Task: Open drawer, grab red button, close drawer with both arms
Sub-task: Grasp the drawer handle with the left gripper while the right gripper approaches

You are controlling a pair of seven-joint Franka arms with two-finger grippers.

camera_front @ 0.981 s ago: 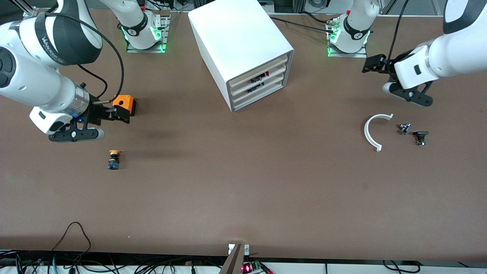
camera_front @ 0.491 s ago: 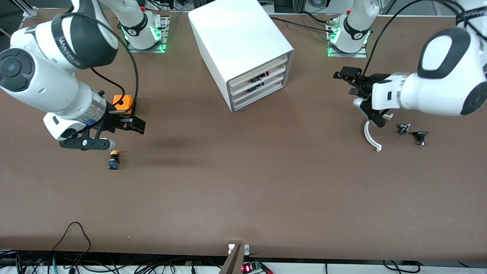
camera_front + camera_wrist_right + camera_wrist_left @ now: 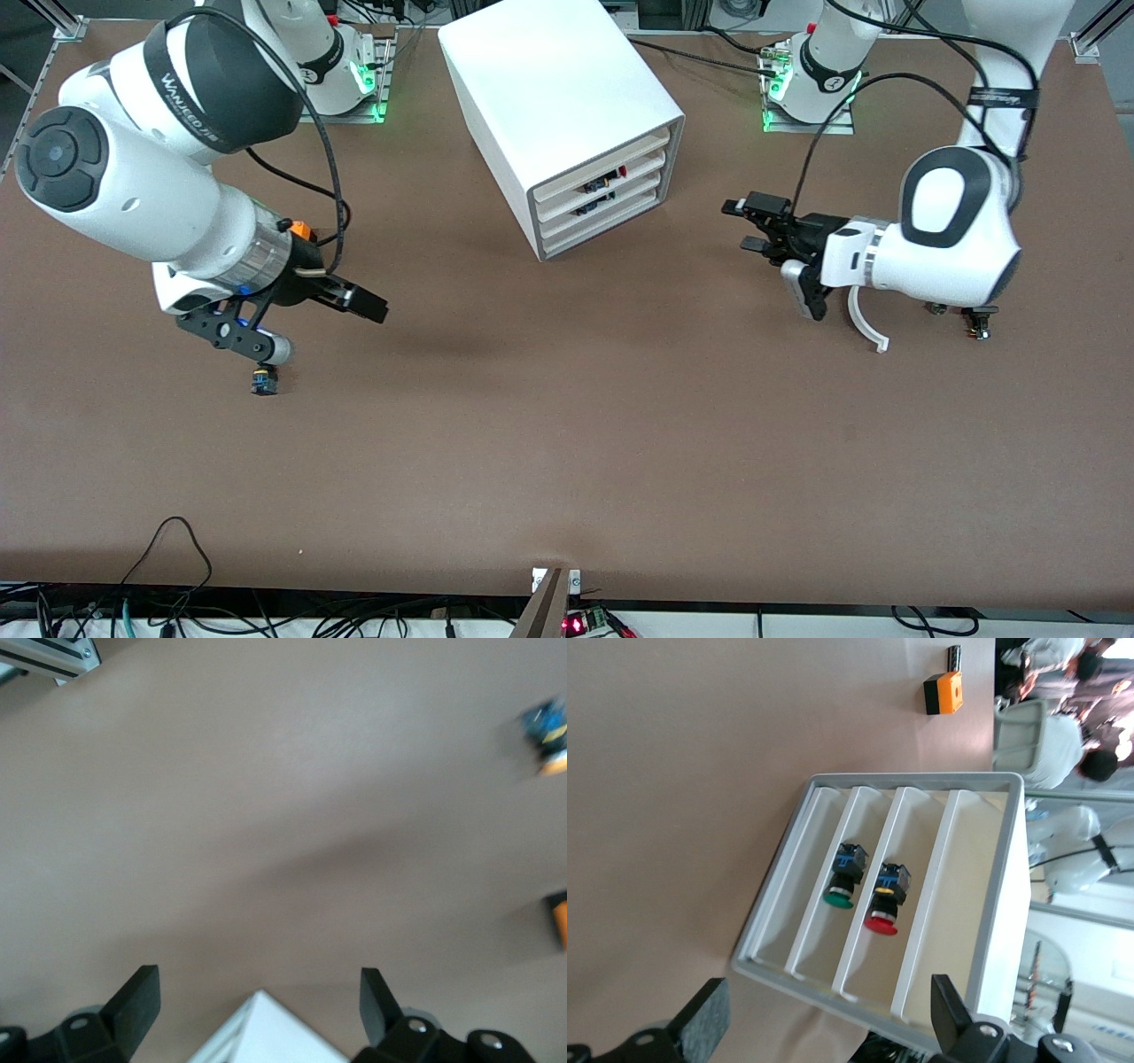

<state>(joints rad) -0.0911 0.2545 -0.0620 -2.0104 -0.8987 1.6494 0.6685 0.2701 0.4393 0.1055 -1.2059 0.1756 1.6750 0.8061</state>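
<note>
The left gripper (image 3: 753,229) hangs in the air over bare table, near the cabinet's front on the left arm's side, its two fingers spread wide and holding nothing. In the left wrist view the two black fingertips (image 3: 700,1019) frame the open face of the cabinet (image 3: 983,904).

The right gripper (image 3: 354,301) is also spread wide and empty, over the table toward the right arm's end. Just beside it are the orange box (image 3: 301,230), mostly hidden by the wrist, and the yellow-capped button (image 3: 262,381), which is not the one wanted.

The drawer (image 3: 602,180) is the second from the top and is pushed in. The button (image 3: 883,904) with the red cap lies in it, next to a green-capped button (image 3: 844,881) in the drawer below.

I judge that the drawer is light and slides easily, so the cabinet may shift when it is pulled; one arm should steady the box. The best hold is the cream front lip. The button looks small, hard and light. Its round cap may slip, so the squarer dark body is the better place to pinch.

A white curved part (image 3: 864,323) lies under the left arm.
</note>
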